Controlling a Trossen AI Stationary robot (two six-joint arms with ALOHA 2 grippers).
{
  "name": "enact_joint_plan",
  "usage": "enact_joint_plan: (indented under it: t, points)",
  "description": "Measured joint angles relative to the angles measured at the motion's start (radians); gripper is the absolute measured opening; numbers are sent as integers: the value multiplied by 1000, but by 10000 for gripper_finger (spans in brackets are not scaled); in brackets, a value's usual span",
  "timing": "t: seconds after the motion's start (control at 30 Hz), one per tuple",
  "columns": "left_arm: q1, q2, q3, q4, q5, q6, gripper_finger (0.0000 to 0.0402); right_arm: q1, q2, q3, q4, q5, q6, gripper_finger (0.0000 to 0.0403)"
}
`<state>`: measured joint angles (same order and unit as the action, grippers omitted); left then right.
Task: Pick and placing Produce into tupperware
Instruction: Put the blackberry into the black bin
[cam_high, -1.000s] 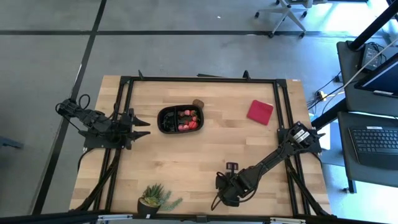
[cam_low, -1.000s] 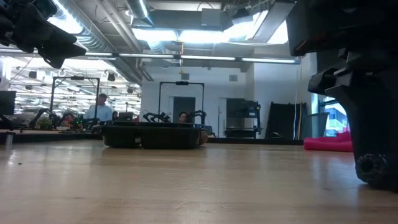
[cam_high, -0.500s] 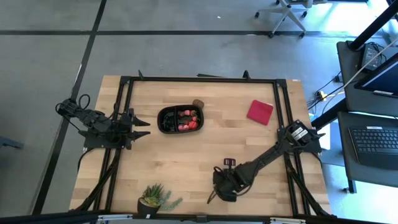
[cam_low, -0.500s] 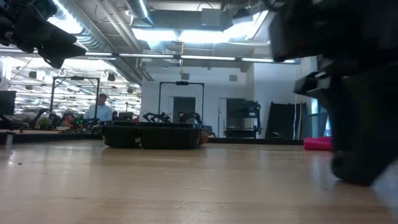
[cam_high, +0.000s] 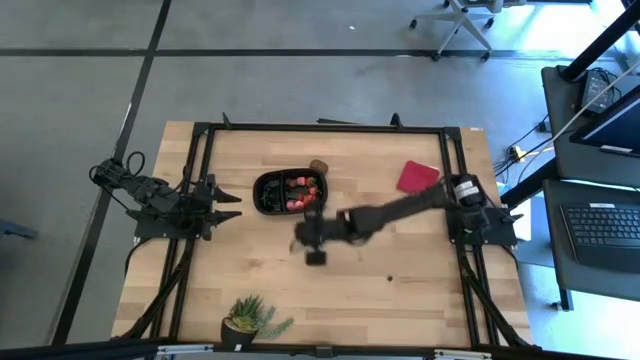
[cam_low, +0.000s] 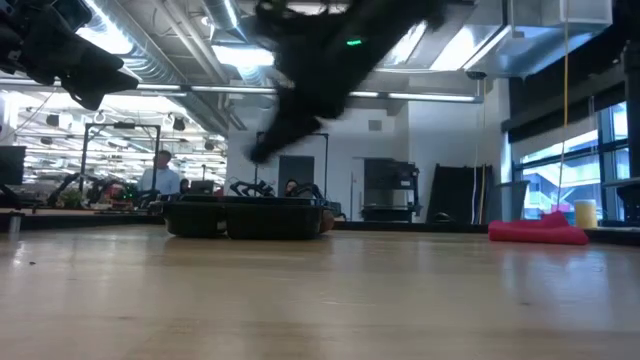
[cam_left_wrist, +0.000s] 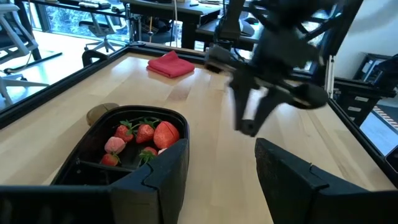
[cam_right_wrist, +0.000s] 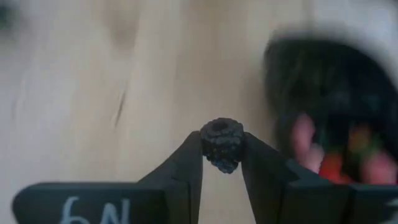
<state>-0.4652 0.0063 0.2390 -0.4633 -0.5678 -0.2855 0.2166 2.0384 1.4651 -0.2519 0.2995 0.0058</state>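
The black tupperware (cam_high: 262, 195) sits at the table's far middle with red strawberries (cam_left_wrist: 143, 134) in it. A brown round piece (cam_high: 319, 167) lies on the table at the tupperware's far right corner. My right gripper (cam_high: 300, 233) hangs above the table just near of the tray, shut on a dark berry (cam_right_wrist: 221, 144). It shows blurred in the low view (cam_low: 264, 150) and from the left wrist (cam_left_wrist: 247, 126). My left gripper (cam_high: 232, 201) waits open at the table's left, pointing at the tray. My right gripper pinches the dark berry by its two sides (cam_right_wrist: 206, 147) between the free ends of its two fingers. The fingers slant down from the table's right. The berry is lifted clear of the table, its hollow end (cam_right_wrist: 219, 127) facing the wrist camera.
A red folded cloth (cam_high: 417, 179) lies at the far right of the table. A green spiky potted plant (cam_high: 250, 320) stands at the near edge, left of middle. Bare wood lies between the tray and the plant. People show in the room behind.
My right gripper has swung from low by the table's near edge toward the far side and the left, up to the tupperware's near side. It has risen clear of the table and tipped.
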Motion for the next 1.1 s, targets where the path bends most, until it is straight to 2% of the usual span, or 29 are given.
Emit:
enact_joint_plan:
  t: [0.13, 0.27, 0.37, 0.6, 0.8, 0.97, 1.1]
  points:
    - [0, 0, 0, 0, 0, -1, 179, -106, 10, 2, 283, -158, -89, 96]
    - [0, 0, 0, 0, 0, 0, 179, -185, 53, 2, 465, -170, -66, 96]
    - [0, 0, 0, -1, 0, 3, 179, -227, 111, 23, 522, -189, -35, 96]
    - [0, 0, 0, -1, 0, 7, 179, -240, 281, 200, 421, -196, -11, 96]
    - [0, 0, 0, -15, 0, 5, 179, -240, 347, 345, 227, -116, -9, 96]
    - [0, 0, 0, -23, 0, -2, 179, -240, 349, 373, 186, -90, -9, 102]
    - [0, 0, 0, -24, 0, -19, 179, -240, 349, 373, 174, -90, -6, 123]
